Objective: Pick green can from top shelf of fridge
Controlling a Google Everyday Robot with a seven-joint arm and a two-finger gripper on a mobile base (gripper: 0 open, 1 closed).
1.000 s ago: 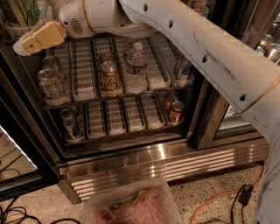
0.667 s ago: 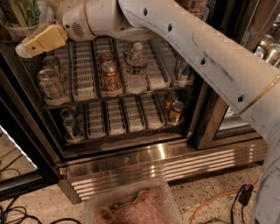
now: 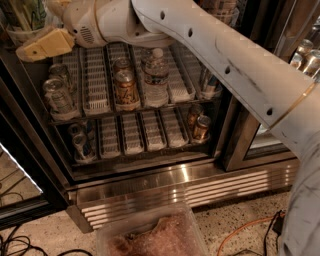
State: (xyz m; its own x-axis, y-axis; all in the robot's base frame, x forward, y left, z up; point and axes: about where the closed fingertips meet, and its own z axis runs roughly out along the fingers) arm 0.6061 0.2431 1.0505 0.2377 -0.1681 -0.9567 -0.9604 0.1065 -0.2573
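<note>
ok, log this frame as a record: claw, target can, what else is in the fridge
claw: yellowish claw, upper left, just below and in front of the target
target: tall green can with pale streaks, top-left corner, partly cut off
contact: cannot tell
rack below: silvery cans left, orange-brown cans middle, clear plastic water bottle beside them
floor: clear plastic bin before the ribbed steel grille
</note>
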